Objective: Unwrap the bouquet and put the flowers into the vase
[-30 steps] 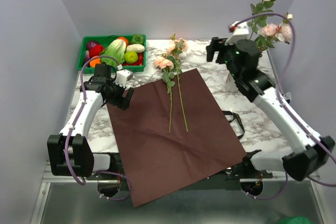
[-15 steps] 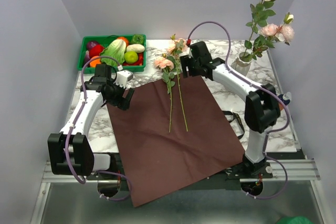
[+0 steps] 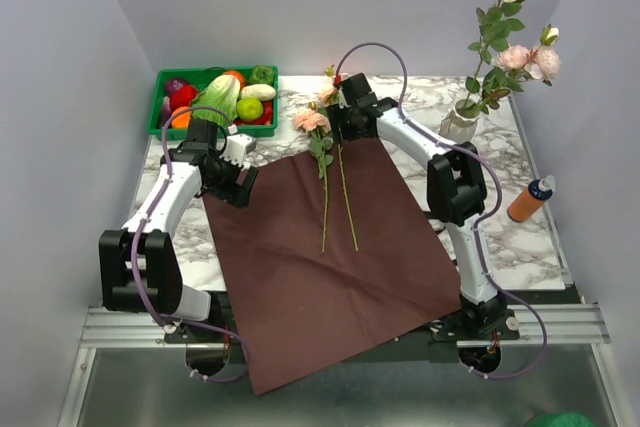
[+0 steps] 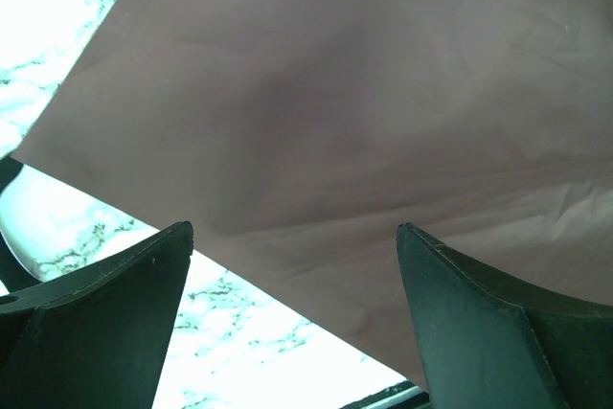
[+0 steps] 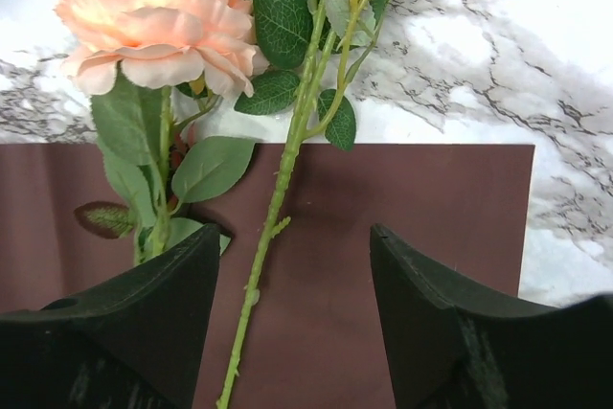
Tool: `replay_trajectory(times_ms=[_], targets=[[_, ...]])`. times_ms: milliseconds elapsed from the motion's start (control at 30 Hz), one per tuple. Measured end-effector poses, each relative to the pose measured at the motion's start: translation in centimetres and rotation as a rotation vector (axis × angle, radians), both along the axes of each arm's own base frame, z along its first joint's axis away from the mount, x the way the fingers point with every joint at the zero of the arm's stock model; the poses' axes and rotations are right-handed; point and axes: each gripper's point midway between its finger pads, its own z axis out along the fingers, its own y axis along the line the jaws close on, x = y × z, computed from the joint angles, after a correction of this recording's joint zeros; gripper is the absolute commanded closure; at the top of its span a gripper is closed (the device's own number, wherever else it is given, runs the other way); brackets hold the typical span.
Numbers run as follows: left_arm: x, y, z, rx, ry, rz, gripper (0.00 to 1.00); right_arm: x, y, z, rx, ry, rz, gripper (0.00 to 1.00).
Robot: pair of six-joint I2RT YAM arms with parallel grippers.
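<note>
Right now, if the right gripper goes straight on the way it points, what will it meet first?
Most likely the thin green rose stem, lying on the maroon paper between the open fingers of the right gripper; the paper is directly under it. Depth is unclear from the wrist view.

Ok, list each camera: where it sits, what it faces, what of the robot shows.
Top external: fixed above and behind the robot, looking down on the white marble table; both arms show.
Left wrist: on the left arm, looking down at the edge of the dark maroon paper sheet; open left gripper at the bottom.
Right wrist: on the right arm, looking down at green-stemmed peach-pink roses across the sheet's far edge; one stem runs between the fingers of the right gripper.
Shared: all three see the sheet; top external and right wrist see the roses.
</note>
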Motion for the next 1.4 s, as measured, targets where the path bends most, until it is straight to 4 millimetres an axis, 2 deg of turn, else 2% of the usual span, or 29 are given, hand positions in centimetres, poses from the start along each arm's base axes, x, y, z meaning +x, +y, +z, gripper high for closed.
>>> replay_trajectory(times_ms=[200,400,500,667,900,1000,1100,1133,1233,1300,1400], targets=[[1.3,-0.1,0.4,-0.007,-0.017,0.006,0.04,0.0,0.3,-2.0,-0.033,0.051,0.007,0.35],[2.1,-0.4,1.0,-0.021,-0.037,0.003,0.04,-0.1,1.0,-3.2,-0.071,0.079,0.016,0.38],[2.2,-0.5,1.1,-0.025,-0.040,0.000,0.04,-0.4,1.3,-3.7,-0.093,0.090,0.024,0.39],[2.2,-0.5,1.2,-0.026,-0.043,-0.002,0.04,-0.8,1.4,-4.4,-0.125,0.113,0.028,0.53],[1.9,-0.3,2.4,-0.025,-0.075,-0.010,0.04,-1.2,0.6,-5.1,-0.165,0.129,0.013,0.54],[1.8,-0.3,3.4,-0.022,-0.108,-0.017,0.04,-1.1,0.5,-5.1,-0.170,0.126,0.010,0.58],[1.7,-0.3,4.0,-0.021,-0.128,-0.022,0.04,-1.1,0.5,-5.1,-0.172,0.125,0.008,0.68],[1.6,-0.3,4.1,-0.021,-0.130,-0.023,0.04,-1.1,0.5,-5.1,-0.171,0.124,0.007,0.77],[1.4,-0.2,4.3,-0.018,-0.133,-0.027,0.04,-1.1,0.5,-5.2,-0.169,0.123,0.003,0.94],[1.3,-0.2,4.4,-0.016,-0.134,-0.028,0.04,-1.1,0.5,-5.3,-0.164,0.120,-0.004,0.99],[1.0,0.1,4.6,-0.013,-0.134,-0.024,0.04,-1.1,0.5,-5.3,-0.161,0.116,-0.005,0.99]])
